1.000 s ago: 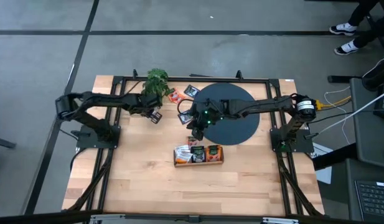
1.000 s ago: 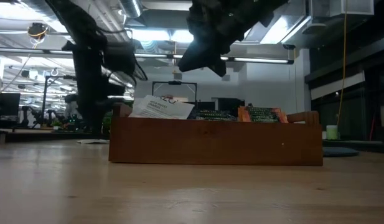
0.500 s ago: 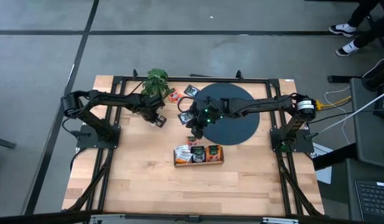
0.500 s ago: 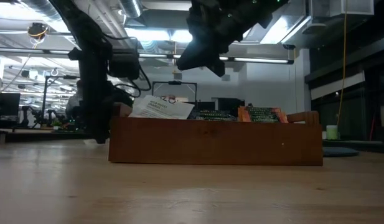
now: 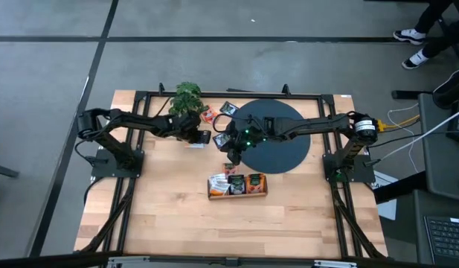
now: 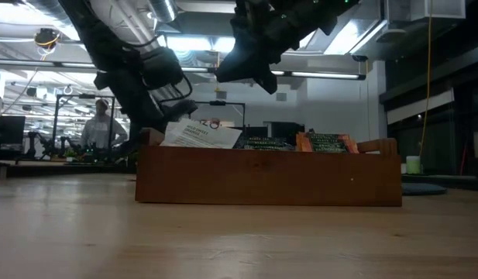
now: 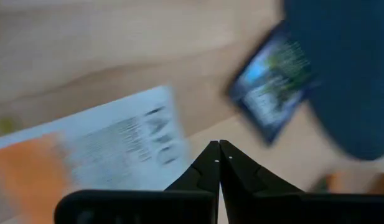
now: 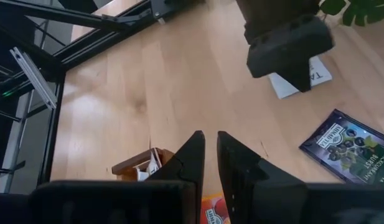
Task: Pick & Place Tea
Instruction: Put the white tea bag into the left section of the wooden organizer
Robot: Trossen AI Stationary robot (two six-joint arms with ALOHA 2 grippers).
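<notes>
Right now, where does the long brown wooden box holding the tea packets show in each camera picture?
High view: the wooden box lies near the table's middle, below the arms' tips.
Low view: it fills the centre, seen side-on.
Left wrist view: a blurred bit shows at the lower right edge.
Right wrist view: only one corner shows.
Shared landmark: the shut left gripper, which shows in every view.

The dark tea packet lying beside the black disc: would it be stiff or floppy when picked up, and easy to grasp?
The dark tea packet looks thin and flat, so probably light and somewhat floppy. It lies flush on the table, so getting under its edge may be hard.
</notes>
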